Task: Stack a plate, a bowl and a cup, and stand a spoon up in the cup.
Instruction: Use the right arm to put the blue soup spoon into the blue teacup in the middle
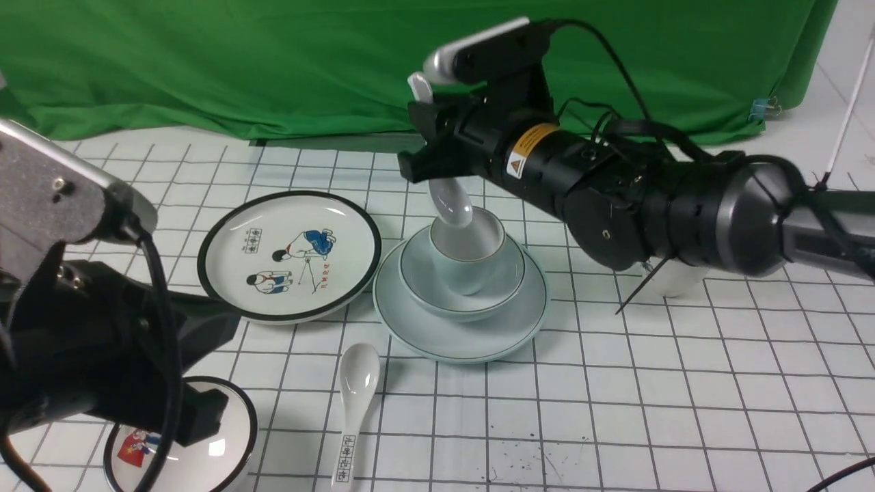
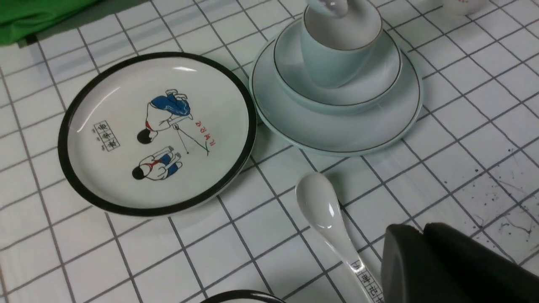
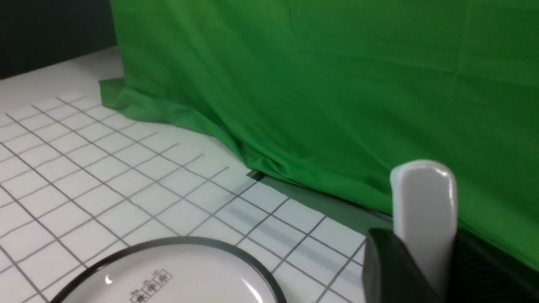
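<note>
The pale plate (image 1: 478, 345) lies at mid-table with the pale bowl (image 1: 420, 283) on it and the small cup (image 1: 472, 270) standing in the bowl. My right gripper (image 1: 427, 140) hangs above the cup, shut on the handle of the plain white spoon (image 1: 454, 201). The spoon stands nearly upright, its scoop end dipping into the cup's mouth. In the right wrist view the spoon's handle (image 3: 423, 202) sticks up between the dark fingers. In the left wrist view my left gripper (image 2: 421, 229) is shut and empty, raised over the near left of the table, apart from the stack (image 2: 337, 134).
A black-rimmed plate with cartoon figures (image 1: 287, 256) touches the stack's left side. A white spoon with black characters (image 1: 355, 403) lies in front, beside my left gripper. A black-rimmed bowl (image 1: 205, 451) sits at the near left edge. Green cloth (image 1: 273, 61) closes the back.
</note>
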{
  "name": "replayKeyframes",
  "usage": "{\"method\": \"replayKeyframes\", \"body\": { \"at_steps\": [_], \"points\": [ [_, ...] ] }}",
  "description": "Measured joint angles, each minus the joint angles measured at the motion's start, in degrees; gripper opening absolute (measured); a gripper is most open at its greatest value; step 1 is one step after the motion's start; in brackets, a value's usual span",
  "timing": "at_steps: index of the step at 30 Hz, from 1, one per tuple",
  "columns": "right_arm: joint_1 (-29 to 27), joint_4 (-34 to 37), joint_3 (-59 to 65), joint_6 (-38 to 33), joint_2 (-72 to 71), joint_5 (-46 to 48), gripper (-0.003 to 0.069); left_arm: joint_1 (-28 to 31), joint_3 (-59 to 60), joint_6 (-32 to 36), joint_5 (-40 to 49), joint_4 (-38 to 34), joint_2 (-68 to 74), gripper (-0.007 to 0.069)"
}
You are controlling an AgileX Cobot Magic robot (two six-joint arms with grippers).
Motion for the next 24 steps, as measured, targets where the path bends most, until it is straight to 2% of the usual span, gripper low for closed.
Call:
{"method": "replayKeyframes", "body": {
  "at_steps": [6, 11, 15, 19, 20, 24],
  "points": [
    [-0.1, -0.1, 0.0, -1.4, 0.0, 0.4, 0.0172, 0.0, 0.0, 0.0, -2.6, 0.5, 0.0, -0.0009],
    [-0.2, -0.1, 0.0, -2.4, 0.1, 6.1, 0.0172, 0.0, 0.0, 0.0, -3.5, 0.9, 0.0, -0.0009],
    [-0.2, -0.1, 0.0, -2.5, 0.8, 6.3, 0.0183, 0.0, 0.0, 0.0, -3.5, 0.9, 0.0, -0.0009],
    [-0.2, -0.1, 0.1, -2.7, 1.6, 5.6, 0.0258, 0.0, 0.0, 0.0, -3.4, 1.1, 0.0, -0.0009],
    [-0.2, -0.1, 0.1, -2.8, 1.6, 5.5, 0.0297, 0.0, 0.0, -0.1, -3.0, 1.1, -0.1, -0.0009],
    [-0.2, -0.1, 0.1, -2.8, -1.0, 8.3, 0.0349, 0.0, 0.0, -3.1, -0.7, 1.1, -2.1, -0.0009]
  ]
}}
